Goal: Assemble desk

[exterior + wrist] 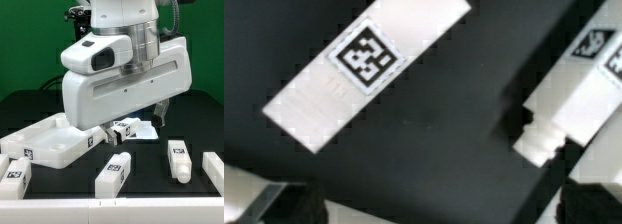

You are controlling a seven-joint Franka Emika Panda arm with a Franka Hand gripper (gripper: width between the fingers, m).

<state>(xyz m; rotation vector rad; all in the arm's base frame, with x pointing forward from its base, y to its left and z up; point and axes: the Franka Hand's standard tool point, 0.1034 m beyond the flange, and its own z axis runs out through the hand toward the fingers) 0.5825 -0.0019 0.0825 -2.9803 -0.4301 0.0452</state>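
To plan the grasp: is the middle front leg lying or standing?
Lying: the leg rests lengthwise on the table, tag facing up.

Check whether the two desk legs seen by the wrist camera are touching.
Apart. The wrist view shows bare black table between the fully tagged leg and the other leg.

Looks down on a black table (438, 150). Shows one white leg (331, 95) lying slanted, with a black-and-white tag (367, 57) near its middle. Shows a second white leg (580, 105) at three o'clock from it, close but not touching, with its own tag (599, 47) cut off at the edge.
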